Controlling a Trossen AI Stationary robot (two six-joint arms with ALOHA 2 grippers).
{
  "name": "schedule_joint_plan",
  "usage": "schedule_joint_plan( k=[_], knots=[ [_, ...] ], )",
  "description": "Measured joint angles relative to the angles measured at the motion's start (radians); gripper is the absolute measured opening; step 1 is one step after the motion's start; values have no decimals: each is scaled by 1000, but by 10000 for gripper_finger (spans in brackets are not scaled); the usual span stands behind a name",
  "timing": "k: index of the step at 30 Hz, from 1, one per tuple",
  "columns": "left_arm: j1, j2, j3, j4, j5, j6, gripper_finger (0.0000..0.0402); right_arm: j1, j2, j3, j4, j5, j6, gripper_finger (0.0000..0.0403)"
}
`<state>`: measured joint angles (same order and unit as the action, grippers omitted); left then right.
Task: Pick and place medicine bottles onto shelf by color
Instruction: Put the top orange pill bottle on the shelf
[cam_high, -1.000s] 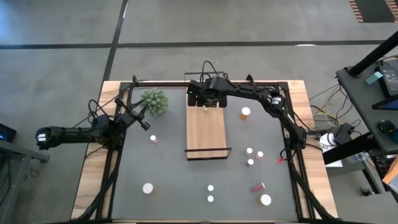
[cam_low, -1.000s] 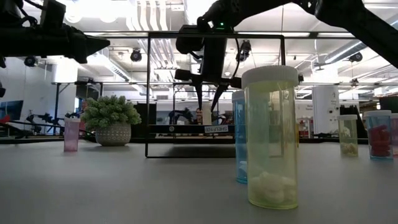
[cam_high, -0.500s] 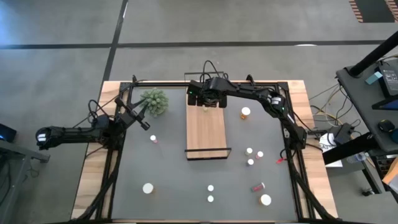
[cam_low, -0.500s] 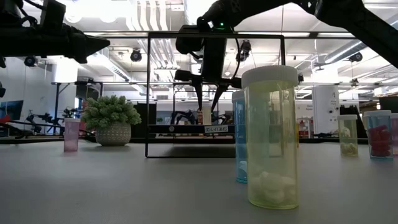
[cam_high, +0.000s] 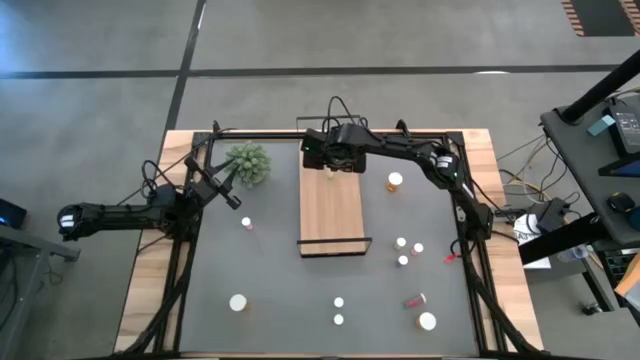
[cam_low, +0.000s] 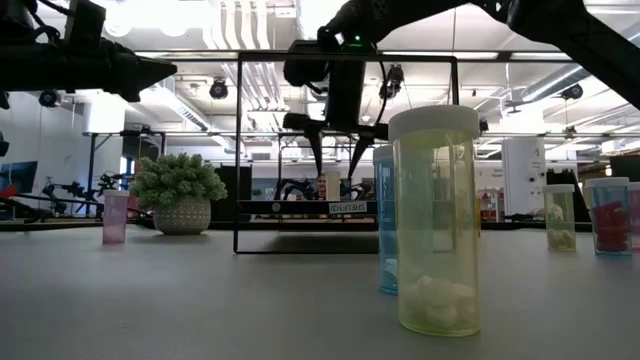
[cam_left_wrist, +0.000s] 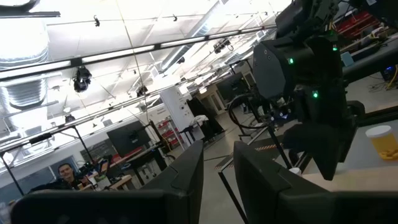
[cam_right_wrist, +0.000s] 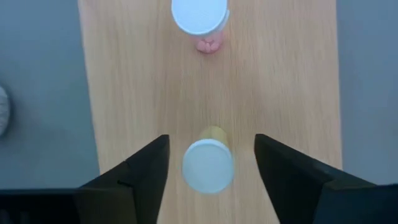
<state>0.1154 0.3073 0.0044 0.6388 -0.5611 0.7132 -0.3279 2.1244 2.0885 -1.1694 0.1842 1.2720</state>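
Note:
The light-wood shelf (cam_high: 332, 210) lies in the middle of the table, with black wire rails at its short ends. My right gripper (cam_right_wrist: 211, 177) hangs open over the shelf's far end (cam_high: 334, 160). A white-capped bottle with a yellowish body (cam_right_wrist: 208, 165) stands upright on the board between its fingers, which are apart from it on both sides. It also shows in the low view (cam_low: 332, 186). A second white-capped bottle with a pinkish body (cam_right_wrist: 199, 15) stands farther along the board. My left gripper (cam_high: 232, 195) waits at the table's left near the plant, held up, slightly open and empty.
A green spiky plant (cam_high: 248, 162) stands at the far left. Loose bottles stand on the grey mat: an orange one (cam_high: 396, 181), a pink one (cam_high: 246, 223), three together (cam_high: 405, 250), and several near the front edge (cam_high: 339, 310); a red one (cam_high: 414, 299) lies on its side.
My right gripper has opened over the shelf's far end and let go of the yellowish bottle, which stays upright on the board.

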Motion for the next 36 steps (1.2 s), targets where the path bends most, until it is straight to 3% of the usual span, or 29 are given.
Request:
schedule_joint_plan(
  k=[9,17,22,36],
  knots=[
    [0,0,0,0,0,0,72,0,-30,85,-91,23,-15,299],
    [0,0,0,0,0,0,72,0,-149,51,-234,27,-16,311],
    [0,0,0,0,0,0,72,0,-280,-109,-235,30,5,311],
    [0,0,0,0,0,0,72,81,-693,-732,-71,9,290,311]
  ],
)
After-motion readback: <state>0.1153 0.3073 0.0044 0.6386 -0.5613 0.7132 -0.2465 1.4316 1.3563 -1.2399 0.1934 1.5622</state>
